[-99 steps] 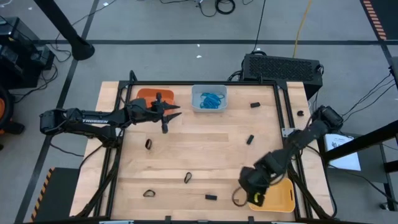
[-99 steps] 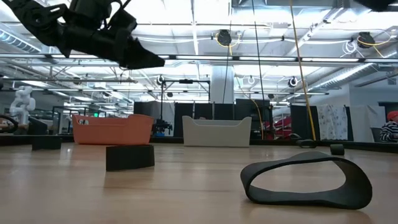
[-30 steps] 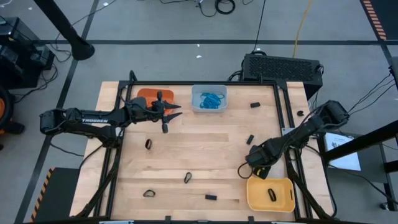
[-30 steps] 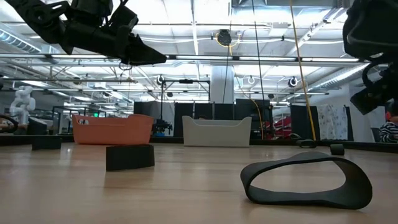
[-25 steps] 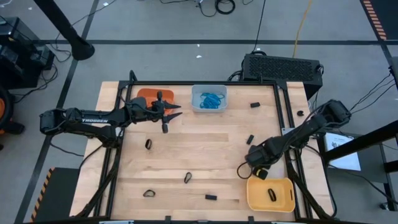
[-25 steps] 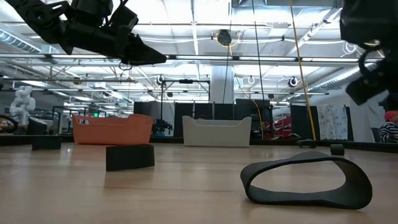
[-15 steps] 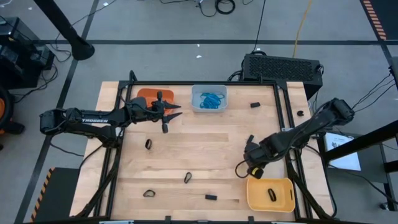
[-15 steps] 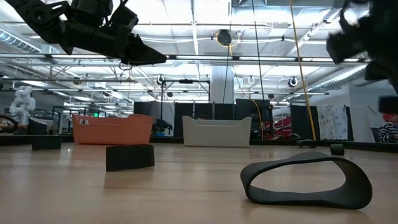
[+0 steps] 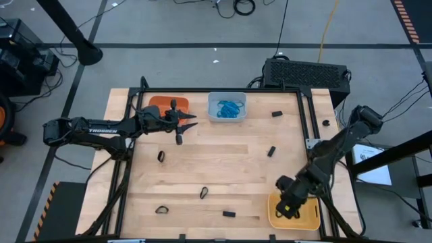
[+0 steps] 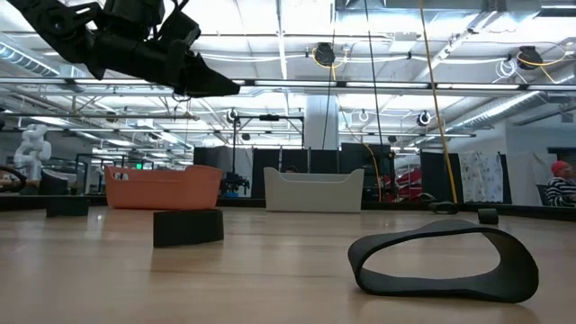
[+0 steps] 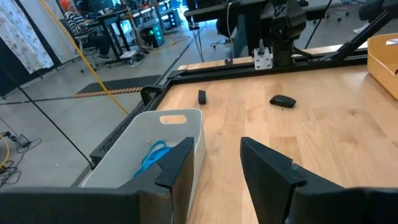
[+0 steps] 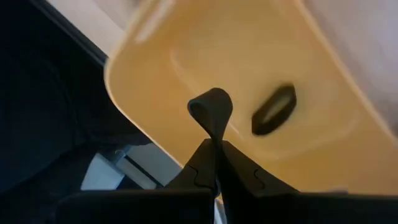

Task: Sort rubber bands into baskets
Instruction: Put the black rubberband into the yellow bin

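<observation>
The right tool (image 12: 216, 163) is clenched on a black rubber band (image 12: 212, 115), whose loop stands up from between the pinched fingertips, and it is held above the yellow basket (image 9: 309, 219) at the near right corner of the worktop (image 9: 223, 169). A second black band (image 12: 274, 109) is seen lying on the floor of that basket. The left tool (image 9: 189, 121) is held above the worktop between the orange basket (image 9: 158, 102) and the pale blue-grey basket (image 9: 227, 106), its fingers (image 11: 267, 165) parted and nothing between them. Blue bands (image 9: 229, 106) are piled inside the pale basket. Loose black bands are scattered over the worktop: one near the left tool (image 9: 161, 156), three along the near edge (image 9: 204, 193) (image 9: 162, 209) (image 9: 229, 214), one at mid-right (image 9: 271, 151) and one toward the far right (image 9: 276, 114). In the low view a large black loop (image 10: 444, 261) lies close to the camera.
</observation>
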Controlling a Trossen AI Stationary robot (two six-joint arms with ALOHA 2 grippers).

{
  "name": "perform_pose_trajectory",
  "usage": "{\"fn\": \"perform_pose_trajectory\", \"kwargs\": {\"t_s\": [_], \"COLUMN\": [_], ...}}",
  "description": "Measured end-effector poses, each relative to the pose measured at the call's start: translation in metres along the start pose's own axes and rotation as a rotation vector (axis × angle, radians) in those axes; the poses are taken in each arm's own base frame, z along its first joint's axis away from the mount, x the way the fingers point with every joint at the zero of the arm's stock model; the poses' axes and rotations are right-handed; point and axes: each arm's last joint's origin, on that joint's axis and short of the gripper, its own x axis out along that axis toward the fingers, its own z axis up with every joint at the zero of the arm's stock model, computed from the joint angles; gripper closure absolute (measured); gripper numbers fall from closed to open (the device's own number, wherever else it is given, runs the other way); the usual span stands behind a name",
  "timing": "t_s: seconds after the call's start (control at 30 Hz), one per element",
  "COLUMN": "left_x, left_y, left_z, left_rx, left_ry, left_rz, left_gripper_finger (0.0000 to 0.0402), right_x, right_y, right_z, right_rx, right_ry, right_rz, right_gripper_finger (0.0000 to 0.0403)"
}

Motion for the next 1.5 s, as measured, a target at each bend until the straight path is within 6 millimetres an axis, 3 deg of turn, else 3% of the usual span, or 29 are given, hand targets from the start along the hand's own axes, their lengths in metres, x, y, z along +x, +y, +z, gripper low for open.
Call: {"fn": "perform_pose_trajectory", "kwargs": {"t_s": [0.3, 0.73, 0.93, 1.13, 1.5], "left_x": [0.0, 0.0, 0.0, -0.009, -0.041], "left_y": [0.0, 0.0, -0.001, -0.001, 0.003], "left_z": [0.0, 0.0, -0.004, -0.004, 0.013], "left_rx": [0.0, -0.003, 0.005, 0.026, 0.027], "left_ry": [0.0, 0.0, 0.041, 0.112, 0.142], "left_rz": [0.0, 0.0, -0.01, -0.018, 0.079], "left_gripper_finger": [0.0263, 0.0263, 0.0263, 0.0263, 0.0263], "right_x": [0.015, 0.019, 0.017, 0.011, -0.011], "right_y": [-0.004, -0.004, 0.003, 0.011, 0.026], "right_z": [-0.024, -0.025, -0.024, -0.007, 0.052], "right_rx": [0.059, 0.053, 0.035, 0.05, -0.123], "right_ry": [0.023, 0.027, 0.043, -0.023, -0.327], "right_rz": [-0.068, -0.085, -0.007, 0.077, 0.239], "right_gripper_finger": [0.0384, 0.0296, 0.027, 0.0268, 0.0268]}}
